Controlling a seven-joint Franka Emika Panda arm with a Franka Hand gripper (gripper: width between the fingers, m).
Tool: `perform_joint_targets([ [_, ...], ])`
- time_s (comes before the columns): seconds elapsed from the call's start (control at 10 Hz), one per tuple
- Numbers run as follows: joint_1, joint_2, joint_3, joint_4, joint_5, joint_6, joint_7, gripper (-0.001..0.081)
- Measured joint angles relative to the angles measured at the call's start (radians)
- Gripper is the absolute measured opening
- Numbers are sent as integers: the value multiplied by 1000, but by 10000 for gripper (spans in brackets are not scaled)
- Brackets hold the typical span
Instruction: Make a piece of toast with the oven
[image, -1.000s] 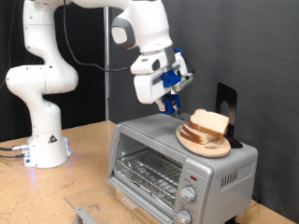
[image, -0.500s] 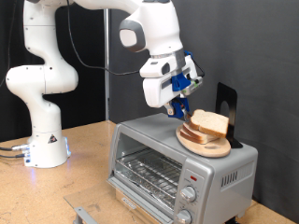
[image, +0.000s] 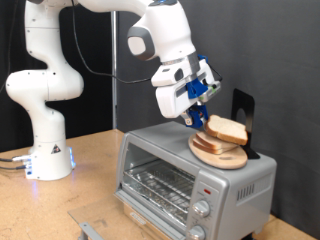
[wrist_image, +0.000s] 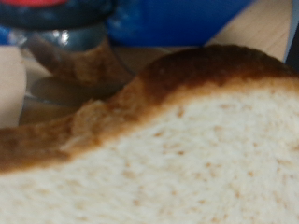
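The silver toaster oven (image: 190, 178) stands on the table, its wire rack showing through the front. On its top sits a round wooden plate (image: 222, 156) with three stacked bread slices. The upper slice is the piece of toast (image: 228, 128), pale with a brown crust. My gripper (image: 197, 110) hangs tilted just beside the toast's edge on the exterior view's left, fingers apart, holding nothing. In the wrist view the toast (wrist_image: 177, 140) fills most of the frame, very close and blurred, with the wooden plate (wrist_image: 89, 75) behind it.
A black upright object (image: 241, 112) stands on the oven top behind the plate. The arm's white base (image: 45, 140) is at the exterior view's left on the wooden table (image: 85, 190). Two knobs (image: 203, 212) are on the oven's front.
The gripper has moved toward the exterior view's right, closing in on the bread on the plate. The top bread slice has shifted slightly right; the plate has not moved.
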Motion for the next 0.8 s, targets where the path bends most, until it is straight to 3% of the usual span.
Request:
perform_joint_targets([
  [0.4,0,-82,-3,-74,57,5,-65,438],
  [0.8,1,-198,-12,-159,197,4,-162,438],
])
